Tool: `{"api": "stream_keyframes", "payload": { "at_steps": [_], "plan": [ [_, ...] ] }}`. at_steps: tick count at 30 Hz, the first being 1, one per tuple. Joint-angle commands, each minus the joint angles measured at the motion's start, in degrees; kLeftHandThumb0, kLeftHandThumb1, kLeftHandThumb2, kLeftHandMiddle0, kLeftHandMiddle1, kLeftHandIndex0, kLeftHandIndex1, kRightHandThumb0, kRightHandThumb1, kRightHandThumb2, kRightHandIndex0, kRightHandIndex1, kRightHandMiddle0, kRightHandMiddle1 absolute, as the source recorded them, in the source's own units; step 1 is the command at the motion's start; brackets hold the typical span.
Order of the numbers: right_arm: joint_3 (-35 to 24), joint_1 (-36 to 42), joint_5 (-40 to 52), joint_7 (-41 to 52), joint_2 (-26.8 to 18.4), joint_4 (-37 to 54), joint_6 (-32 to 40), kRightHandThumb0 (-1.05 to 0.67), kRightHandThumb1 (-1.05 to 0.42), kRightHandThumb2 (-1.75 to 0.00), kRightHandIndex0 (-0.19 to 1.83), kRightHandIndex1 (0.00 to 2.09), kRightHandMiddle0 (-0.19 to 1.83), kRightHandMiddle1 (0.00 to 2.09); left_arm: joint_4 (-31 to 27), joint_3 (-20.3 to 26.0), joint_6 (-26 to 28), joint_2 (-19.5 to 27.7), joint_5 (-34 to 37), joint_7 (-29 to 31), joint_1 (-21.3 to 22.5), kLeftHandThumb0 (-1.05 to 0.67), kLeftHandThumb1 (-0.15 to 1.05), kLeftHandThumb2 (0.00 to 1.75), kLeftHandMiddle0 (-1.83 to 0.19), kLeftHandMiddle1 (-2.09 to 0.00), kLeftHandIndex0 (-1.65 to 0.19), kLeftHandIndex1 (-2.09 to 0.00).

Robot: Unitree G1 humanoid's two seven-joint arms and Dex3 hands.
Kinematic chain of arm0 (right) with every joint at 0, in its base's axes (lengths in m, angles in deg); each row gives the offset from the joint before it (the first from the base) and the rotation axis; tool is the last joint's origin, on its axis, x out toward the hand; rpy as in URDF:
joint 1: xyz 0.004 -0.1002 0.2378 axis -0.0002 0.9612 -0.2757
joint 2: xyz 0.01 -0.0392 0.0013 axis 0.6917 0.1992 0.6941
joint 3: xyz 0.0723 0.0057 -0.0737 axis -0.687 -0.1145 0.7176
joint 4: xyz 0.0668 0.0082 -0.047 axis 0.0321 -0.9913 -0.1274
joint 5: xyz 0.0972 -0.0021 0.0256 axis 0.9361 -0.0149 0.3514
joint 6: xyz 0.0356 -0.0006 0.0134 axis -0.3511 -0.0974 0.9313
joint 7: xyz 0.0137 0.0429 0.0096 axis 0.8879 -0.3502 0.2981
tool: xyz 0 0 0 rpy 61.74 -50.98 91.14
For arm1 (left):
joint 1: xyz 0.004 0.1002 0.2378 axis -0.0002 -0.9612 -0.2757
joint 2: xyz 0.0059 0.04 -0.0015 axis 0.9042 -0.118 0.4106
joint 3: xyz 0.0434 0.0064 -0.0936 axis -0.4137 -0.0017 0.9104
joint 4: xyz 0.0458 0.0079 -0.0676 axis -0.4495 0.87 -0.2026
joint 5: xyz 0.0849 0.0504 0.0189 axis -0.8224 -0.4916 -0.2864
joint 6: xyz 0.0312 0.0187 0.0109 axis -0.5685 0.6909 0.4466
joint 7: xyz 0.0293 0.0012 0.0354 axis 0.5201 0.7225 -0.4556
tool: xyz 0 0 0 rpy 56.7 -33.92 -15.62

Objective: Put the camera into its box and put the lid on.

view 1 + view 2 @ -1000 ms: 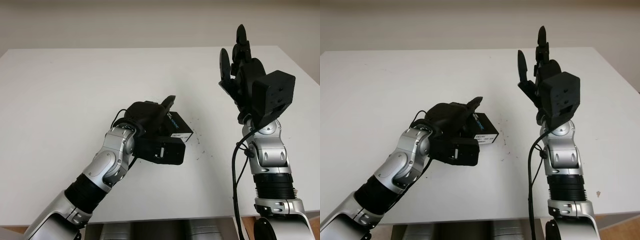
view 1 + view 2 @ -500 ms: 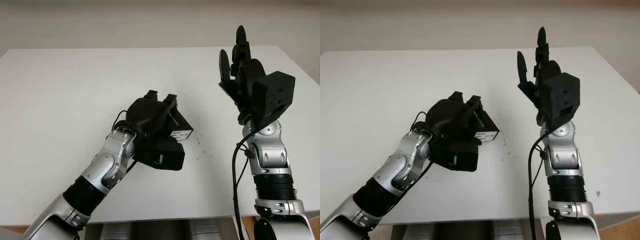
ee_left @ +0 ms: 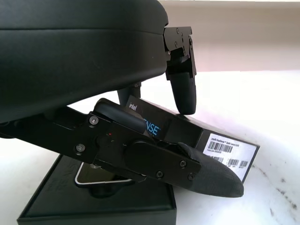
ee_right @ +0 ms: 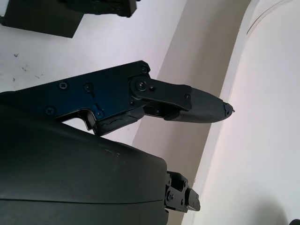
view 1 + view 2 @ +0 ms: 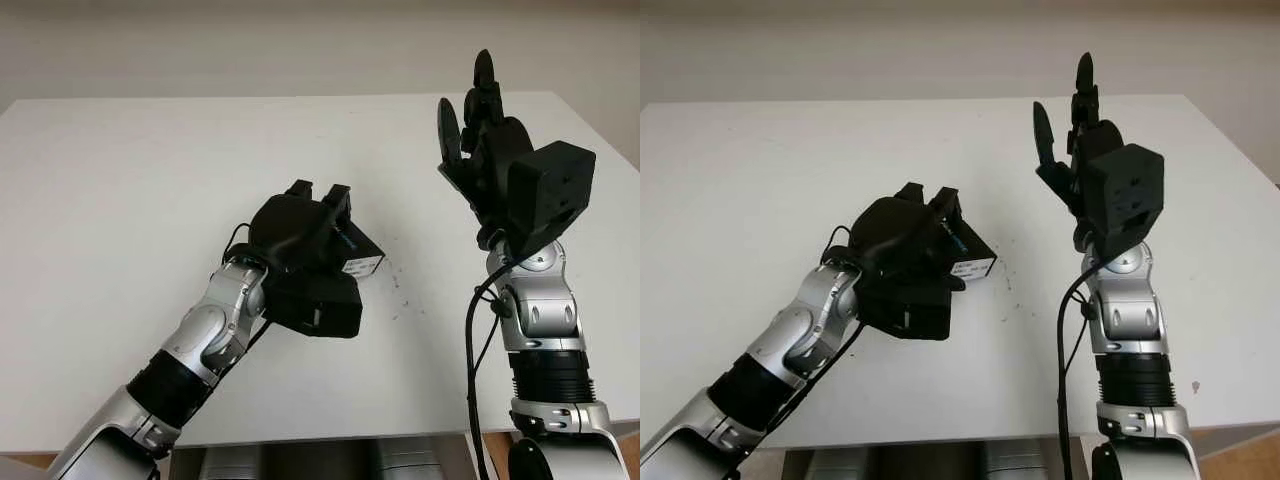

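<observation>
A white bench [image 5: 120,200] carries the whole scene, and behind its far edge there is a plain light wall [image 5: 300,45].

The right arm [image 5: 535,330] stands upright near the right edge of the bench. Its right hand [image 5: 478,130] is lifted high above the bench surface, with the fingers pointing up. This hand is open and has hold of nothing.

The left arm [image 5: 200,350] comes from the near left corner toward the middle of the bench. The left hand [image 5: 300,235] is over the black things there. In the left wrist view, one finger [image 3: 183,91] points down with its tip just at the top face of the lid [image 3: 187,133], and the thumb [image 3: 187,166] lies across the front of the lid. It is not possible to tell if the left hand really grips the lid or only is close to it.

The lid is a black cover with a white label with barcodes on its end and blue letters on its top. It lies near the middle of the bench, a little toward the right, and it is tilted, not flat.

The box [image 3: 98,201] is a black tray just beside the lid, on the near side of it, under the left hand. Inside the box a pale, rounded thing, the camera [image 3: 96,177], is seen in part, mostly covered by the hand.

Small dark specks [image 5: 400,290] lie on the bench just to the right of the lid.
</observation>
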Motion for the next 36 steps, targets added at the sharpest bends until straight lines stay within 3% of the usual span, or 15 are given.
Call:
{"api": "stream_keyframes", "payload": {
  "at_steps": [1,7,14,18,21,25,26,31,36],
  "plan": [
    [0.27,0.21,0.05,0.38,-0.14,1.03,-0.13,-0.67,-1.05,-0.59,-0.18,0.05,-0.19,0.03,-1.57,2.56,-0.59,0.85,2.75,0.6,-0.84,-0.34,1.05,0.25,-0.48,-2.09,-0.08,-2.09],
    [0.28,0.24,0.04,0.73,0.09,0.48,0.12,-0.67,-1.05,-0.59,-0.18,0.05,-0.18,0.03,-6.72,9.01,-2.5,3.62,13.19,4.89,-2.87,-0.31,1.05,0.32,-0.35,-2.09,-0.1,-2.09],
    [1.08,0.25,0.21,1.81,0.26,-0.54,-1.21,-0.63,-1.05,-0.6,-0.18,0.05,-0.19,0.04,-11.4,14.39,-3.64,6.5,18.93,5.26,-5.51,-0.29,1.05,0.31,-0.28,-2.09,-0.04,-2.07],
    [1.3,0.26,0.31,2.35,0.07,-0.82,-0.72,-0.65,-1.05,-0.59,-0.18,0.05,-0.18,0.05,-12.07,16.63,-4.97,8.48,21.51,5.98,-6.64,-0.29,1.05,0.33,-0.2,-2.09,-0.06,-1.75],
    [1.65,0.21,-0.05,2.47,-0.13,-0.46,1.13,-0.66,-1.05,-0.59,-0.18,0.05,-0.18,0.05,-11.09,18.18,-8.28,10.45,23.73,6.15,-7.46,-0.31,1.05,0.34,-0.24,-2.09,-0.05,-2.02],
    [1.8,0.49,-0.14,2.67,-0.21,-0.5,1.26,-0.65,-1.05,-0.6,-0.18,0.05,-0.18,0.05,-5.14,18.73,-19.31,15.01,24.17,4.05,-7.94,-0.33,1.05,0.34,-0.23,-2.09,-0.04,-2.08],
    [1.81,0.57,-0.1,2.85,-0.25,-0.7,0.82,-0.65,-1.05,-0.61,-0.18,0.05,-0.18,0.05,-2.65,18.82,-23.0,15.93,24.2,2.79,-7.82,-0.34,1.05,0.34,-0.17,-2.09,-0.03,-2.0],
    [1.81,1.31,-0.42,3.22,-0.51,-1.43,-1.37,-0.67,-1.05,-0.6,-0.17,0.06,-0.17,0.06,11.34,18.5,-38.77,18.06,23.67,-4.14,-5.52,-0.36,1.05,0.33,-0.11,-2.09,-0.01,-1.96],
    [1.67,1.88,-0.49,3.97,-0.73,-1.75,-2.69,-0.67,-1.05,-0.61,-0.17,0.06,-0.17,0.06,20.37,17.15,-46.24,17.98,20.87,-8.67,-2.58,-0.36,1.05,0.34,-0.06,-2.07,-0.01,-1.87]
  ]
}}
